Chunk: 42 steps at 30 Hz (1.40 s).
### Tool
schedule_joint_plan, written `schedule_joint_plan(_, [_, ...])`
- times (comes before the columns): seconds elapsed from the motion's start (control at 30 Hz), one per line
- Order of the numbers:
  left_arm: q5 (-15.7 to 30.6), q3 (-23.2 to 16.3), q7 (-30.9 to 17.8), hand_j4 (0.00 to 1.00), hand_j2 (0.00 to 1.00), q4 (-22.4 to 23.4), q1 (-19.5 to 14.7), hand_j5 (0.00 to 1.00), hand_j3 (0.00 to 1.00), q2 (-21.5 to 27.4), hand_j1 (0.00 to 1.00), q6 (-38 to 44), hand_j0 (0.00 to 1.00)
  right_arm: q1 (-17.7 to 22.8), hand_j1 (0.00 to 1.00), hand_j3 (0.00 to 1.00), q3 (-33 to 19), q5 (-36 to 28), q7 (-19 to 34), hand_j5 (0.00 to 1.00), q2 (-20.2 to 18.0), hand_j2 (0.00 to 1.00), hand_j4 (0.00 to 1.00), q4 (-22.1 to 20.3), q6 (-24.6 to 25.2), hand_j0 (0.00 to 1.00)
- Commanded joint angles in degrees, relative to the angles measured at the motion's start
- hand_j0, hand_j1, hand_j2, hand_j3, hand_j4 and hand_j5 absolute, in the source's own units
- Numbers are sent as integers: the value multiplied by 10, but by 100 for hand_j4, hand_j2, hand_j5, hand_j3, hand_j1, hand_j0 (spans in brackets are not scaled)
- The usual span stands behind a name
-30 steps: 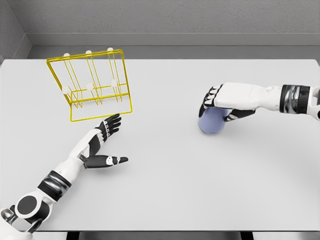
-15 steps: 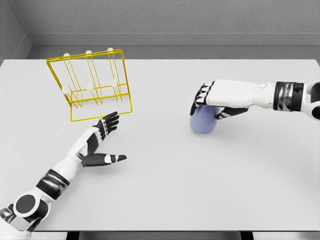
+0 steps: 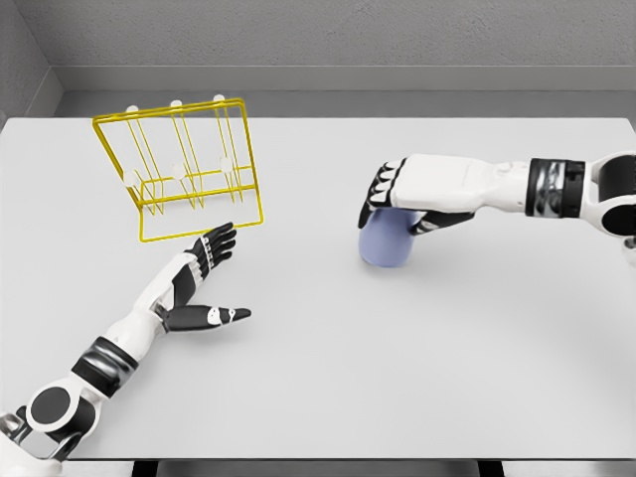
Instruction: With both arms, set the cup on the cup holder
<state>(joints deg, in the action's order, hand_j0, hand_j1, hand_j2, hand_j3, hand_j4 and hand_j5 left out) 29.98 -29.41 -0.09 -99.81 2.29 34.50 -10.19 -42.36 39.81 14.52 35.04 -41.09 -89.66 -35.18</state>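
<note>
right hand (image 3: 397, 199) gripping smooth cylindrical cup (image 3: 386, 240)

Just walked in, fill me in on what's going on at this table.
A simulated humanoid is working on getting a cup onto a holder. Its right hand grips the pale blue cup from above, in the middle of the white table, right of the holder. The yellow wire cup holder stands at the far left with nothing on it. The left hand lies open, fingers spread, just in front of the holder and holding nothing. The cup is not yet on the holder.
</note>
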Motion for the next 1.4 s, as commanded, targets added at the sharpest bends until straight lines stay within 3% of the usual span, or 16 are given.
schedule_joint_plan(0.0, [1, 1, 0, 100, 100, 0, 0, 100, 100, 0, 100, 0, 100, 0, 65, 65, 2, -4, 0, 65, 7, 65, 65, 0, 2, 65])
schedule_joint_plan(1.37, [1, 1, 0, 100, 100, 0, 0, 100, 100, 0, 100, 0, 100, -22, 66, 66, 19, 2, 0, 66, 72, 66, 66, 4, 2, 66])
